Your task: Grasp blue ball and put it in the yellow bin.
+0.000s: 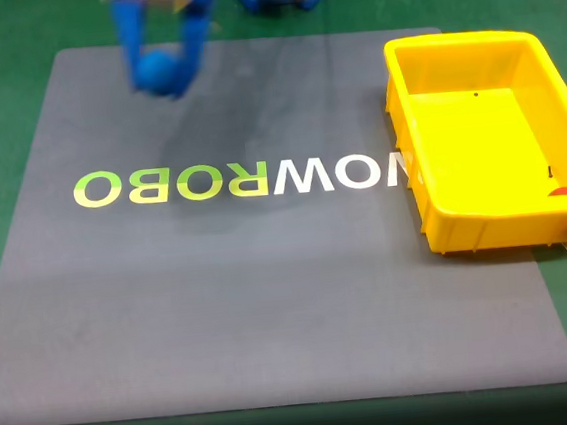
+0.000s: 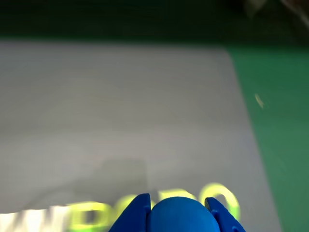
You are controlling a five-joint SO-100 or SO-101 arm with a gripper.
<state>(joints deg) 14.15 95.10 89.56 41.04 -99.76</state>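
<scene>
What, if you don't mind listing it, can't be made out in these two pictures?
- Arm above the pincer: cut off by the fixed view's top edge.
- Blue ball: its lower part is cut off by the wrist view's bottom edge.
- Small red object in the yellow bin: half hidden by the near wall.

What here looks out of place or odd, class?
A small red thing lies in the near right corner of the yellow bin, which hangs partly off the grey mat. The blue ball sits between the jaws.

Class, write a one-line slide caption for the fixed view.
Blue tool grips the blue ball above the grey mat, far left of the yellow bin.
</scene>
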